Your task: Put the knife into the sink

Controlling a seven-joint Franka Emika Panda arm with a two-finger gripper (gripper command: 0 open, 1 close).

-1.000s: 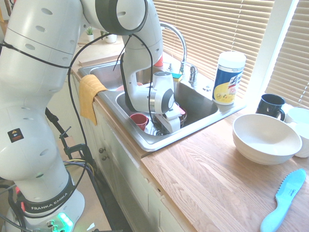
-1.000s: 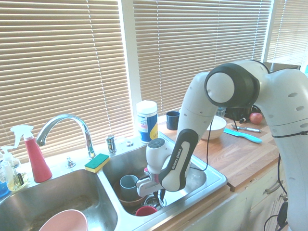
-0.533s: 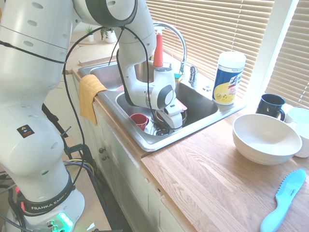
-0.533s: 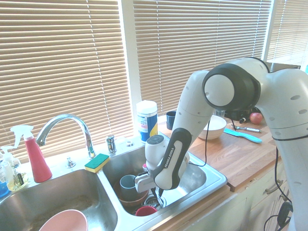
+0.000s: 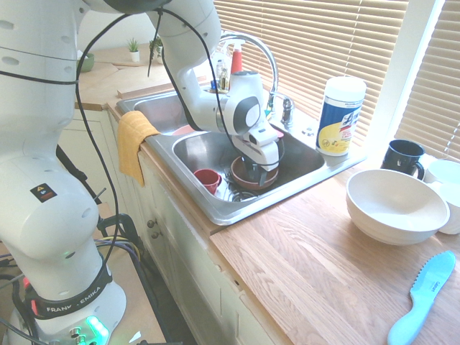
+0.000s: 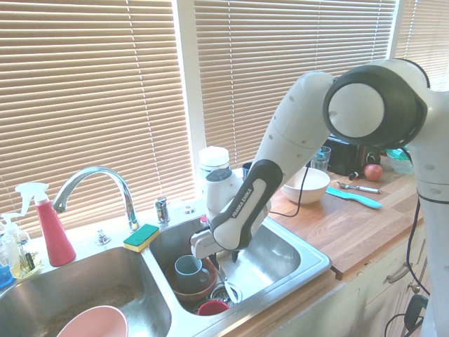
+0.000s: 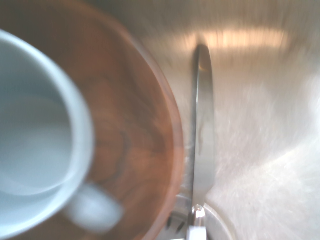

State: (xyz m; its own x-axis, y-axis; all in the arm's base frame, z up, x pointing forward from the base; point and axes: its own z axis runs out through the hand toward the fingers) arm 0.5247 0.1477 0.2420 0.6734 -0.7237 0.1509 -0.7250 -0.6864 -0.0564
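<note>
Blurred wrist view, slim steel knife [image 7: 202, 130] flat on sink [image 6: 298, 261] floor beside wooden bowl [image 7: 145, 150], handle cut off, gripper [image 6: 223, 258] fingers parted, empty.

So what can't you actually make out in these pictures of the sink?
- Knife: only its blade shows, blurred, in the wrist view; the picture's edge cuts off the handle. Neither exterior view shows it clearly.
- Gripper: small in the second exterior view, its fingers too small to judge.
- Sink floor: partly hidden by the arm in the first exterior view.
- Mug: blurred, cropped by the wrist view's edge.
</note>
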